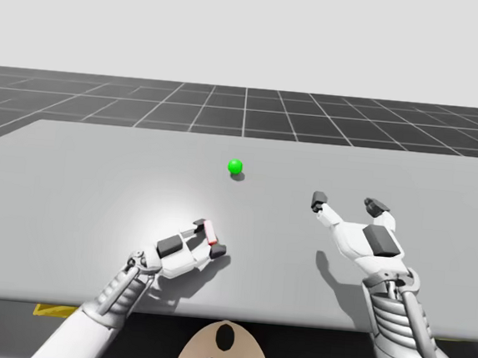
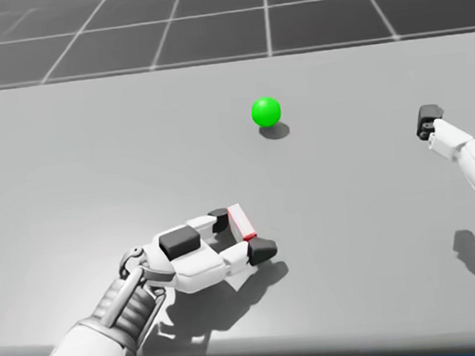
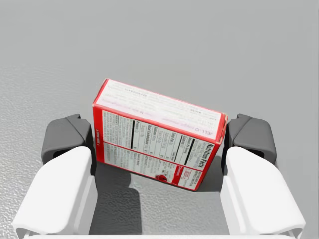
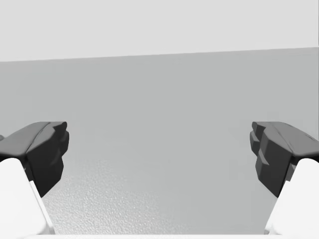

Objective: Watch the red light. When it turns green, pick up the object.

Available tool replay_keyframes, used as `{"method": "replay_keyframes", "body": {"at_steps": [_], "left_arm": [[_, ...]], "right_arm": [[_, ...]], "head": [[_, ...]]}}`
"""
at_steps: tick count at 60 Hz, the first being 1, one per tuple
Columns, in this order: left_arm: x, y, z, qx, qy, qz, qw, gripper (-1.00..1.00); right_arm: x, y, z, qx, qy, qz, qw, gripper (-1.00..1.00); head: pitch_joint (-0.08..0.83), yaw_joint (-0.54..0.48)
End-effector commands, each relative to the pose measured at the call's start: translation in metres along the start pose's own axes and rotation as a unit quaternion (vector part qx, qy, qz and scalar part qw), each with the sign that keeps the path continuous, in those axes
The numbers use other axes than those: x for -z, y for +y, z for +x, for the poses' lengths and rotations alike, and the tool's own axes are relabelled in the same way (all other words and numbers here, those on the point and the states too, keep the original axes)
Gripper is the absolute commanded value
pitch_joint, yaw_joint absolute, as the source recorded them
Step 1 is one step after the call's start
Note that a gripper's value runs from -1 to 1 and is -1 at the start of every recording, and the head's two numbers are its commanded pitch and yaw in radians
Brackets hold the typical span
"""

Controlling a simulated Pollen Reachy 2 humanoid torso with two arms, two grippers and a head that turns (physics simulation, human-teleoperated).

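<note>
Now the light [image 1: 235, 166] shows green. My left gripper [image 3: 158, 138] presses its 2 pads on the red box [image 3: 157, 130], low at the table [image 1: 80, 173]. My right gripper [image 4: 159, 149] hangs wide open, holding nothing. The next move, I judge, is a steady lift, as the box sits skewed.

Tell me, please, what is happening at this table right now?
The light on the table shows green, so the pickup is due. My left gripper is closed on the red box, one finger against each side. The box sits low at the table surface and is not visibly lifted. My right gripper hangs open over the table, off to the side, holding nothing.
</note>
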Motion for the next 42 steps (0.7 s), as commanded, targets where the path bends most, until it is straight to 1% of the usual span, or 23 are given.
{"method": "replay_keyframes", "body": {"at_steps": [1, 6, 9, 12, 16, 18, 19, 21, 23, 24, 26, 36, 42], "left_arm": [[0.0, -0.003, -0.007, -0.004, 0.011, -0.008, 1.0, 1.0], [0.0, -0.003, -0.008, -0.003, 0.012, -0.01, 1.0, 1.0], [0.0, -0.004, -0.007, -0.001, 0.012, -0.01, 1.0, 1.0], [-0.001, -0.005, -0.006, -0.002, 0.011, -0.011, 1.0, 1.0], [-0.004, -0.009, -0.002, 0.006, 0.008, -0.011, 1.0, 1.0], [-0.005, -0.01, 0.002, 0.013, 0.006, -0.01, 1.0, 1.0], [-0.007, -0.012, 0.004, 0.023, 0.004, -0.008, 1.0, 1.0], [-0.009, -0.014, 0.01, 0.035, 0.002, -0.007, 0.999, 1.0], [-0.012, -0.016, 0.014, 0.043, -0.001, -0.007, 0.999, 1.0], [-0.015, -0.019, 0.022, 0.056, -0.006, -0.006, 0.998, 1.0], [-0.018, -0.02, 0.028, 0.065, -0.011, -0.005, 0.998, 1.0], [-0.045, -0.029, 0.079, 0.102, -0.057, 0.002, 0.993, 1.0], [-0.058, -0.031, 0.103, 0.118, -0.085, 0.01, 0.989, 1.0]], "right_arm": [[0.0, 0.002, -0.002, 0.006, 0.002, -0.001, 1.0, -1.0], [0.0, 0.002, -0.002, 0.007, 0.002, -0.001, 1.0, -1.0], [-0.001, 0.002, -0.002, 0.008, 0.002, -0.001, 1.0, -1.0], [-0.001, 0.002, -0.002, 0.007, 0.001, -0.002, 1.0, -1.0], [-0.001, 0.002, -0.001, 0.008, 0.0, -0.002, 1.0, -1.0], [-0.001, 0.002, -0.001, 0.008, 0.0, -0.002, 1.0, -1.0], [-0.001, 0.002, -0.001, 0.008, 0.0, -0.002, 1.0, -1.0], [-0.001, 0.001, -0.001, 0.008, 0.0, -0.003, 1.0, -1.0], [-0.001, 0.001, -0.001, 0.009, 0.0, -0.003, 1.0, -1.0], [-0.001, 0.001, -0.001, 0.01, 0.001, -0.004, 0.9999, -1.0], [-0.001, 0.001, -0.001, 0.01, 0.001, -0.004, 0.9999, -1.0], [-0.001, 0.001, 0.001, 0.009, -0.004, -0.01, 0.9999, -1.0], [-0.001, 0.0, 0.003, 0.01, -0.006, -0.012, 0.9999, -1.0]], "head": [[0.491, 0.11], [0.42, 0.1], [0.393, 0.1], [0.379, 0.1], [0.365, 0.1], [0.359, 0.1], [0.358, 0.1], [0.355, 0.1], [0.354, 0.1], [0.351, 0.11], [0.349, 0.11], [0.329, 0.1], [0.314, 0.1]]}}
